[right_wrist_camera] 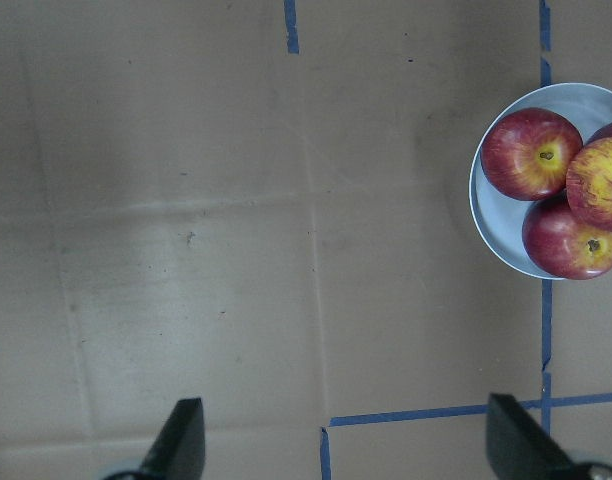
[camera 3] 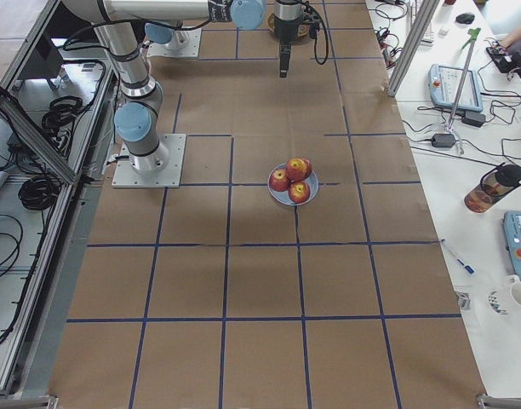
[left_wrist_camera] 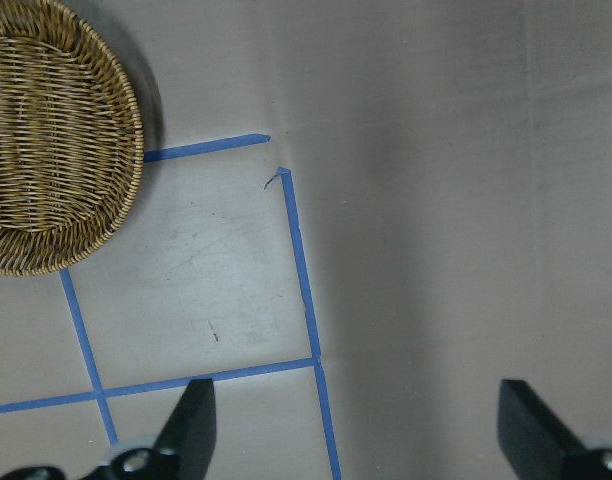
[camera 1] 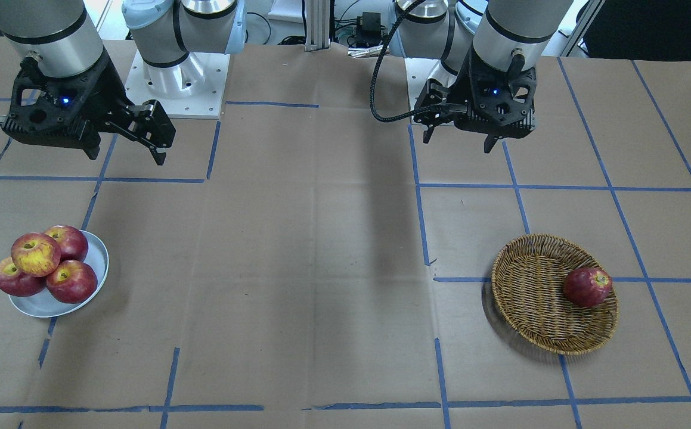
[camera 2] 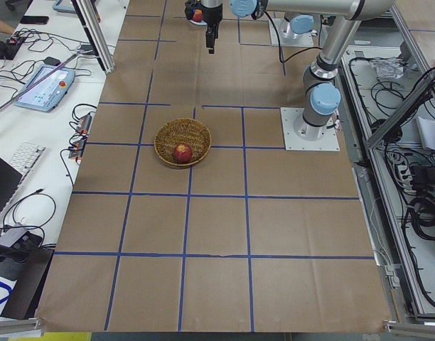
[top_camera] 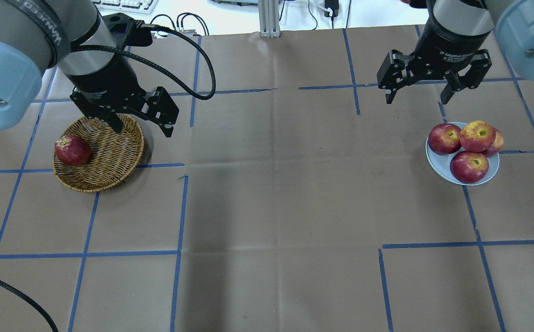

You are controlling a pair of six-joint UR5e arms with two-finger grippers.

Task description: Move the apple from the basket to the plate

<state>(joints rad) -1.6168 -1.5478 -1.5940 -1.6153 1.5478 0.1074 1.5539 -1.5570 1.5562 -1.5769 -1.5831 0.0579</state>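
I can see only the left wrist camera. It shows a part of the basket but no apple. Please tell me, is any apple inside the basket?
Observer: Yes, a lone red apple lies in the basket, in the part your view cuts off.
Operator: And what is on the plate?
Observer: The plate holds three dark red apples, with the yellow-streaked apple resting on top of them.
Operator: Does the right gripper hold something?
Observer: No, the right gripper is open and empty, beside the plate.
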